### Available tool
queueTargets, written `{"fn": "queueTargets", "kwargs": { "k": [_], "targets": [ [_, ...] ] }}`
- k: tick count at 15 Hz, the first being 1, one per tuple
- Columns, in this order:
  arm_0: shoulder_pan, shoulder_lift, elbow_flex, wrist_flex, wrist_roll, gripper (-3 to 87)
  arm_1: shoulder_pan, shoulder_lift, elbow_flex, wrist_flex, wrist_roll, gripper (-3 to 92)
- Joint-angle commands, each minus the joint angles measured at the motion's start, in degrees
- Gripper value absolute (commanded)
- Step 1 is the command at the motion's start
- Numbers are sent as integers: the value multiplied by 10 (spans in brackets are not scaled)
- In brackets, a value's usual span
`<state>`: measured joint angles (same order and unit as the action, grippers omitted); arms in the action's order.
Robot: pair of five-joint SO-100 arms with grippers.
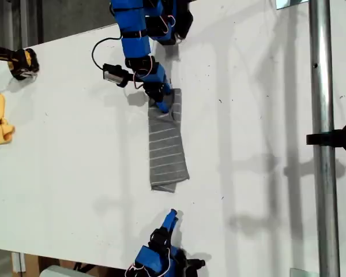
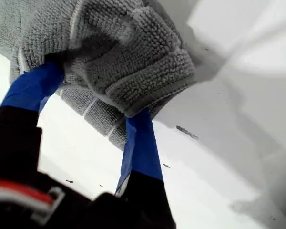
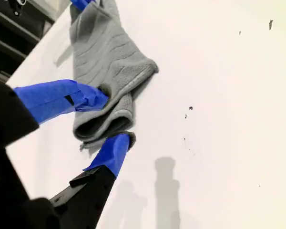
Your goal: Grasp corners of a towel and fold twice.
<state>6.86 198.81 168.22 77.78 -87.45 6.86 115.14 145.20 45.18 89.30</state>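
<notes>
Towel [image 1: 168, 150] lies as a long strip between both hands: first hand [image 1: 162, 104] clamped on its far end, second hand [image 1: 170, 219] apart, near its folded end.

No text, label, brand, number or sign can be read in any of the three views. The towel [image 1: 168, 151] carries only thin pale stripes, no writing. The white counter [image 1: 265, 144] has a few small dark specks, not letters. The blue tape on the fingers [image 3: 62, 98] of my second gripper is plain.
</notes>
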Motion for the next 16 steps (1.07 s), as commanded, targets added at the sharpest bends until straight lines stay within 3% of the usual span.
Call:
{"fn": "queueTargets", "kwargs": {
  "k": [1, 3, 5, 7, 10, 13, 16],
  "targets": [
    [15, 3, -25, -1, -5, 147, -9, 17, 8, -11, 9, 283],
    [18, 3, -24, 1, -8, 148, -21, 31, 5, 2, 14, 314],
    [17, 3, -24, 0, -6, 150, -31, 54, -35, 105, 23, 379],
    [16, 3, -25, 0, -4, 150, -65, 163, -26, 220, 77, 383],
    [10, 3, -25, -3, 0, 150, -82, 306, 51, 286, 120, 379],
    [0, 3, -27, -5, 9, 149, -65, 291, 83, 213, 117, 369],
    [2, 3, -28, -5, 7, 148, -41, 80, 31, 120, 97, 373]
  ]
}}
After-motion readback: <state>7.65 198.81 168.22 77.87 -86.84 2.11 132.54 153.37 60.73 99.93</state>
